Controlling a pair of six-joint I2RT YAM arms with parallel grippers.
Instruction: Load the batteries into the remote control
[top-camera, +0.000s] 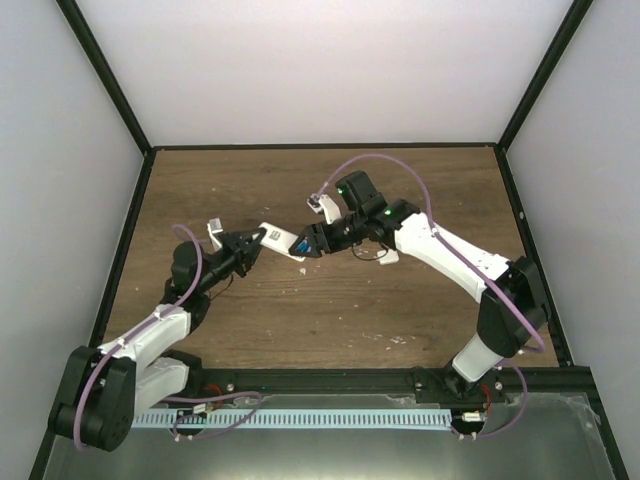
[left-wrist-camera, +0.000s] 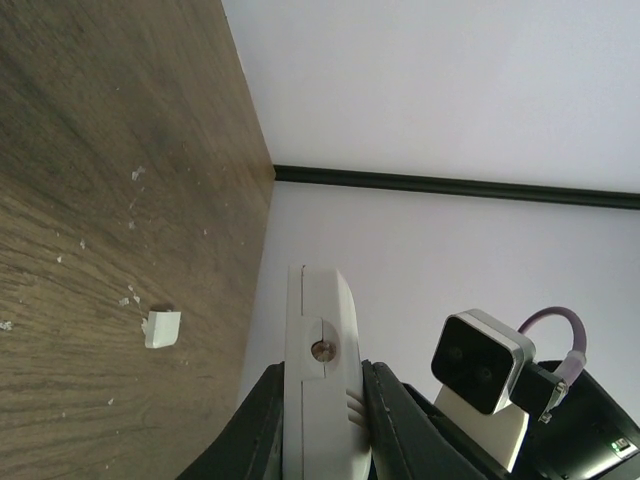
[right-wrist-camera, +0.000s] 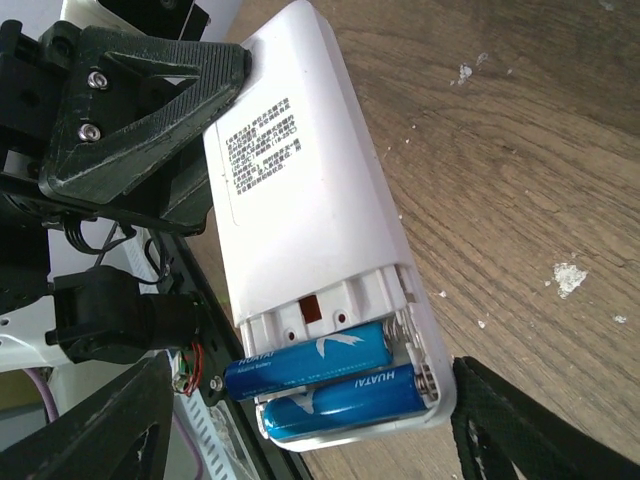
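White walls (top-camera: 330, 70) close in the space behind and to both sides of the remote control (right-wrist-camera: 300, 190), with black frame posts (top-camera: 105, 75) running down the corners. Beneath the remote control spreads a brown wood-grain table (top-camera: 330, 310), scuffed and streaked. At the table's near edge, well away from the remote control, runs a white slotted cable duct (top-camera: 300, 417).

The left arm (top-camera: 150, 340) reaches in from one side of the remote control and the right arm (top-camera: 450, 255) from the other. The left gripper (top-camera: 252, 245) is clamped on the end away from the battery bay, a finger pressed to each flat face, and the back of the remote control faces the right wrist camera. The remote control is lifted off the wood. The right gripper (top-camera: 312, 242) sits at the opposite end with its fingers (right-wrist-camera: 95, 430) spread wide, one on either side of the bay and touching nothing. From above it hides most of that end.

The bay is uncovered, and the batteries (right-wrist-camera: 345, 400) lie in it side by side, just below a printed label (right-wrist-camera: 265, 150). The one nearer the label sits slightly askew, one tip poking past the remote control's edge.

A small white block (left-wrist-camera: 162, 328) lies on the table off to one side of the remote control, and white crumbs (right-wrist-camera: 565, 278) are scattered on the wood near it.
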